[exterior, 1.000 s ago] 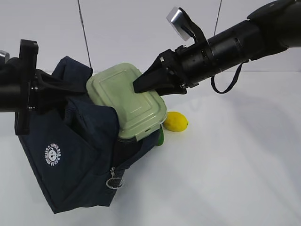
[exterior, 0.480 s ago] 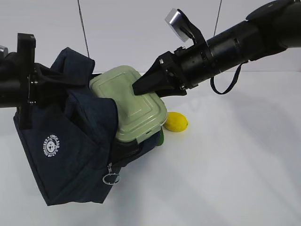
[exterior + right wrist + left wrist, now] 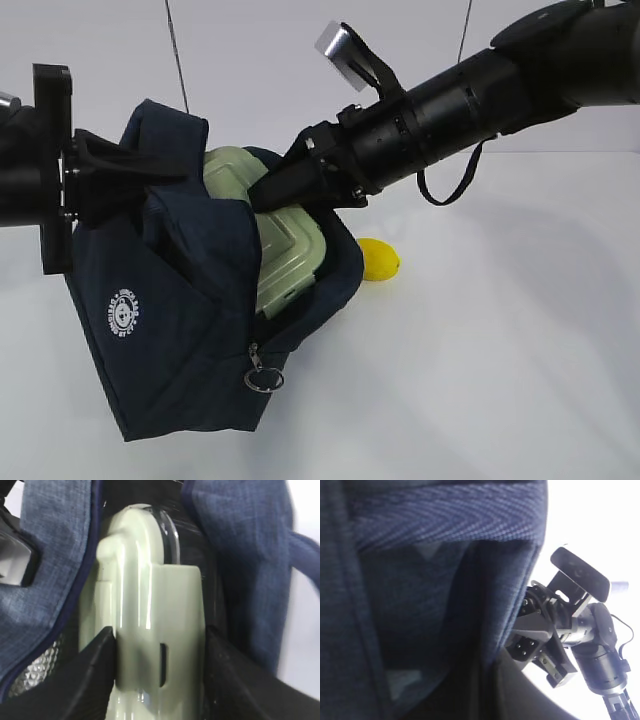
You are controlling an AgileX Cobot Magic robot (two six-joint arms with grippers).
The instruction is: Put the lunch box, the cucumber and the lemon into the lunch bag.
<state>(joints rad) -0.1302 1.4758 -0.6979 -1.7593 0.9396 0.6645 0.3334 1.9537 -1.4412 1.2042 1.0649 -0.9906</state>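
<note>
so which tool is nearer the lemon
Right. The right tool, clamped on the lunch box in the lunch bag, is up-left of the lemon; the left tool, gripping the bag's far left edge, is farther.

The white bench (image 3: 500, 380) has the yellow lemon (image 3: 381, 260) lying on it just beside the dark blue lunch bag (image 3: 180, 330), whose bottom corner seems to rest on the bench too.
</note>
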